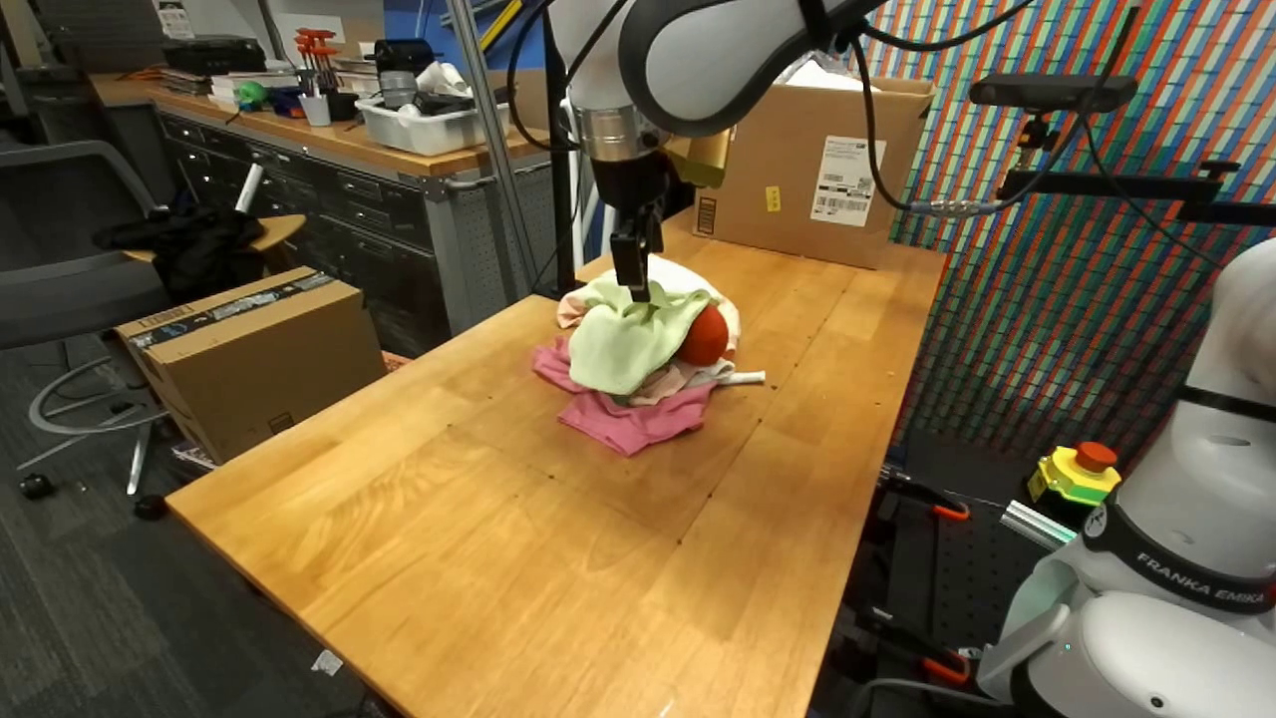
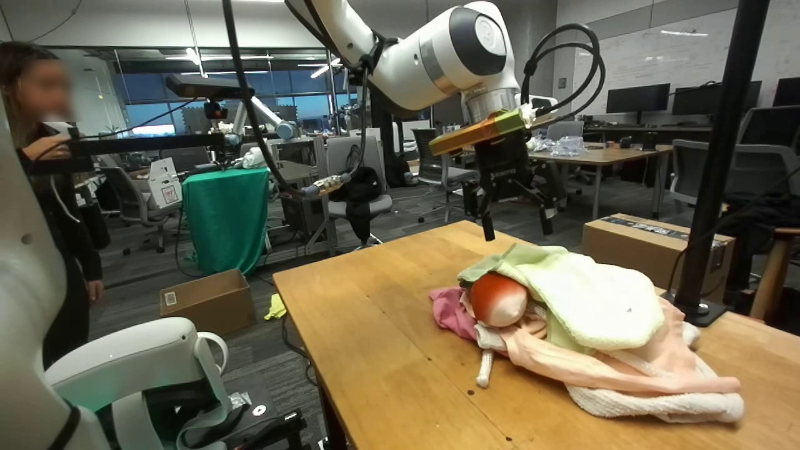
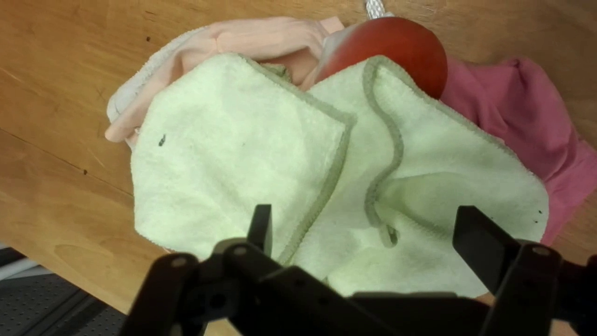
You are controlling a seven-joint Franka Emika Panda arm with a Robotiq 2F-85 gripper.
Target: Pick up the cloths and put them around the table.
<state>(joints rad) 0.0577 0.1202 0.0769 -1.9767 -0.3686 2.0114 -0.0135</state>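
A pale yellow-green hemmed cloth (image 3: 350, 196) tops the peach cloth (image 3: 266, 37) and magenta cloth (image 3: 513, 107) on the wooden plank table (image 2: 375, 325), below the gripper (image 2: 518, 231), its fingers apart, holding nothing. In the wrist view the top cloth's long axis runs roughly along the fingertip line, one end toward the magenta.

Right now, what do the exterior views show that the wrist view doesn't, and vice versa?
Only the exterior views show the robot arm, a taped cardboard box and, in an exterior view, a person.
Only the wrist view shows small dark specks on the green cloth near the pink cloth.
All share both cloths, the peach cloth, the red toy, the table and the open jaws.
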